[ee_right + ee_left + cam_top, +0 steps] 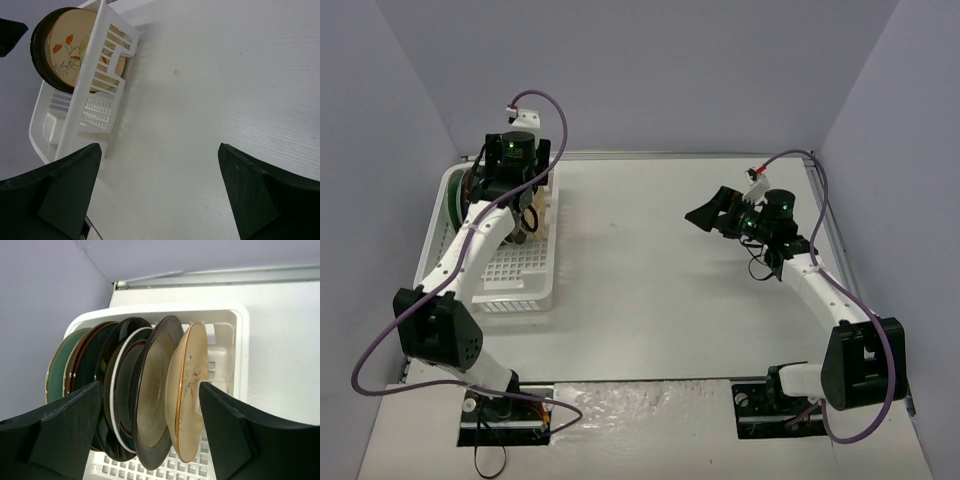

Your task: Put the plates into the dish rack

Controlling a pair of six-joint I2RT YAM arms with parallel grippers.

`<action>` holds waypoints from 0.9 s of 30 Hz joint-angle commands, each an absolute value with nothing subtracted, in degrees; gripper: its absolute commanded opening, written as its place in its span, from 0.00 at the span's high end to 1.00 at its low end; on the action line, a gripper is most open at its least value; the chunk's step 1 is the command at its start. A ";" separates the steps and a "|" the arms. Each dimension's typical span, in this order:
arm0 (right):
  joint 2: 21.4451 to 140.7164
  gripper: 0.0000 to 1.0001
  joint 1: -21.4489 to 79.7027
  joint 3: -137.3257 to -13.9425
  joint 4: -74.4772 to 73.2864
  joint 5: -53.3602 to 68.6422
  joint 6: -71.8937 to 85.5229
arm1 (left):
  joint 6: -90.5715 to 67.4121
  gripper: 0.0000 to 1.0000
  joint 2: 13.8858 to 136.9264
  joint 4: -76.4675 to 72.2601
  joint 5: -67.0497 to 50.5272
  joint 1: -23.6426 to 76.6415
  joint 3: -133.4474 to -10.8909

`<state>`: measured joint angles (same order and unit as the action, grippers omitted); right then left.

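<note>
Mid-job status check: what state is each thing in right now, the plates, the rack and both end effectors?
plates: standing on edge in a row inside the rack, none held.
dish rack: upright on the table, loaded at its far end.
left end effector: open, over the plate row, holding nothing.
right end effector: open, empty, above the table, apart from the rack.

You see a white dish rack (235, 330) on a pale off-white table (225, 75). The tan plate (187, 390) has a thin golden rim, and the right wrist view shows orange-red flowers and green stems on its face. The beige plate (152, 395) has a dark brown rim. Behind it come a white-edged plate (114, 395), some near-black ones and a teal plate (57, 367). Your left claw (150, 390) and right claw (159, 147) are black.
</note>
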<state>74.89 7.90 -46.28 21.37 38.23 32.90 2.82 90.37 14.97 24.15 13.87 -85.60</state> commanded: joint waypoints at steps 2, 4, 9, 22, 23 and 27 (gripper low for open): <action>70.43 0.00 7.65 -49.49 21.65 36.33 30.38 | -3.29 0.17 80.62 14.57 18.22 14.14 -87.80; 69.33 0.00 7.65 -49.63 20.55 35.23 29.80 | -4.09 0.10 77.64 16.44 17.03 14.06 -87.66; 64.96 0.00 7.56 -49.66 17.18 29.75 28.20 | -5.62 0.03 67.67 22.00 15.75 13.97 -84.03; 48.86 0.00 9.48 -51.15 5.89 7.20 20.42 | -12.60 0.03 37.92 39.73 17.76 13.71 -65.69; 47.42 0.00 10.31 -51.15 4.76 5.20 19.40 | -12.70 0.03 36.64 40.92 17.75 13.71 -64.98; 43.93 0.00 15.31 -51.03 1.61 -5.99 15.11 | -13.26 0.03 32.64 45.72 19.15 13.71 -63.42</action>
